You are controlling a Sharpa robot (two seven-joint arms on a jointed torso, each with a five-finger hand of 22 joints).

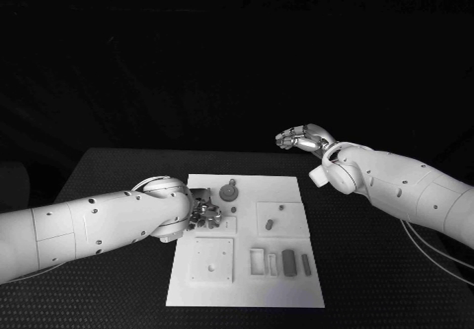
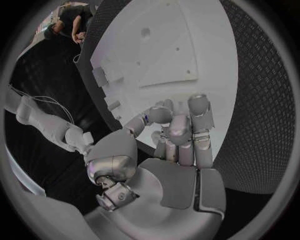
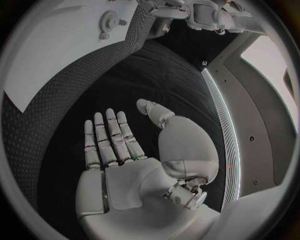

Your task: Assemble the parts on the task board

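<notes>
The white task board [image 1: 249, 293] lies in the middle of the black table. A grey gear-shaped part [image 1: 229, 192] stands near its far edge, a small peg [image 1: 270, 224] sits in a square plate, and dark bars [image 1: 288, 262] lie beside empty slots at the near right. My left hand [image 1: 205, 213] rests over the board's left side beside the gear, fingers curled in against the thumb. In the left wrist view, no part shows between the fingers [image 2: 179, 131] above the board [image 2: 187, 45]. My right hand [image 1: 300, 139] hangs raised beyond the board's far right corner, its palm [image 3: 115, 150] bare and its fingers straight.
A square plate with holes [image 1: 214, 259] sits at the board's near left. The right wrist view shows the board [image 3: 50, 55], the gear [image 3: 109, 21] and my left hand [image 3: 187, 11] far off. Bare black table [image 1: 375, 274] surrounds the board.
</notes>
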